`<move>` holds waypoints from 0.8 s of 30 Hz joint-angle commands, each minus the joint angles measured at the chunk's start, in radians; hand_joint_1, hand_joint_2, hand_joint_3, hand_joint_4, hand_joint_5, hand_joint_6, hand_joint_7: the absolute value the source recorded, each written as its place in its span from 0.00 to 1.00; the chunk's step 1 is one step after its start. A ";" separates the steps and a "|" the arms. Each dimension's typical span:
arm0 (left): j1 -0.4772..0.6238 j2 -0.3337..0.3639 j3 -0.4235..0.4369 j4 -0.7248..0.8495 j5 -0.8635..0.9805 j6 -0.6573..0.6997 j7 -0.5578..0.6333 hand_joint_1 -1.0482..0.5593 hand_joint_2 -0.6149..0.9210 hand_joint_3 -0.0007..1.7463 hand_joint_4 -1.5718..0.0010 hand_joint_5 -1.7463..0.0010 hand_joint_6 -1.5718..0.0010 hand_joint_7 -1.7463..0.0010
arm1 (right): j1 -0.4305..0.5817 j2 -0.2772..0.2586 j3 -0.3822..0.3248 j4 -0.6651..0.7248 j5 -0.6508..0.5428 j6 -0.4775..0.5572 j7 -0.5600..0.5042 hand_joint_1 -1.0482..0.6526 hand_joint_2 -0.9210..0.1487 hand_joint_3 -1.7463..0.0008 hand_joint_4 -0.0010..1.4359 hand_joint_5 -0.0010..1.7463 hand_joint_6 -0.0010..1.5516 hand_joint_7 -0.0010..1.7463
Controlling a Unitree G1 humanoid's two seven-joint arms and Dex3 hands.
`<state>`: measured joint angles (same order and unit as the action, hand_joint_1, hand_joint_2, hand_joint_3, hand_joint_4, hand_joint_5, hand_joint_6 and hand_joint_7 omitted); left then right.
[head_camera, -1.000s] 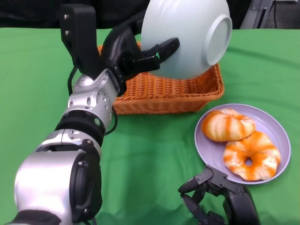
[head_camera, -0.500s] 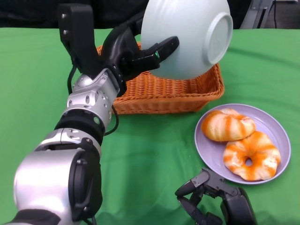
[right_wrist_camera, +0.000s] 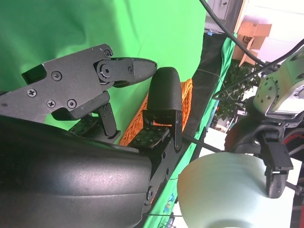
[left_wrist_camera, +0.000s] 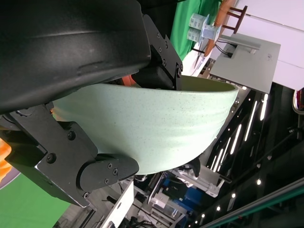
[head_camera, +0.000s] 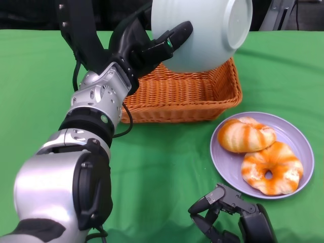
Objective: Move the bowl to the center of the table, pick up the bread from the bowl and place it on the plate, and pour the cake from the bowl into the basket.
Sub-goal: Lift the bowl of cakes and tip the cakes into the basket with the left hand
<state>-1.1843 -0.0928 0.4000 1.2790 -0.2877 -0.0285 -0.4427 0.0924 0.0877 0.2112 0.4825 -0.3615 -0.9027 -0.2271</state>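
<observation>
My left hand [head_camera: 147, 48] grips the pale green bowl [head_camera: 202, 30] by its rim and holds it tipped on its side above the orange wicker basket [head_camera: 179, 96], base turned to the right. The bowl [left_wrist_camera: 152, 128] fills the left wrist view, fingers [left_wrist_camera: 90, 166] clamped on its wall; its inside is hidden. No cake shows in the visible part of the basket. Two orange-striped breads [head_camera: 246, 135] [head_camera: 272, 168] lie on the lilac plate [head_camera: 298, 136] at the right. My right hand [head_camera: 230, 217] rests low at the front, its fingers [right_wrist_camera: 164, 104] closed, holding nothing. The bowl [right_wrist_camera: 223, 190] also shows in the right wrist view.
Green cloth [head_camera: 167, 162] covers the table. The basket stands at the back centre, with the plate just in front and to its right. My silver left forearm [head_camera: 86, 131] stretches across the left half of the table.
The left hand has lifted the bowl a little higher over the basket and turned it slightly further. The right hand has hardly moved.
</observation>
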 commanded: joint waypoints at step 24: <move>-0.067 0.017 0.049 -0.002 -0.061 0.099 0.012 0.63 0.87 0.61 0.55 0.05 0.50 0.19 | 0.009 -0.008 -0.004 -0.037 0.033 0.019 0.016 0.50 0.10 0.82 0.58 0.91 0.46 0.69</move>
<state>-1.2036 -0.0895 0.4436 1.2796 -0.3313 0.0690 -0.4291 0.0962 0.0834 0.2126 0.4527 -0.3280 -0.8918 -0.2008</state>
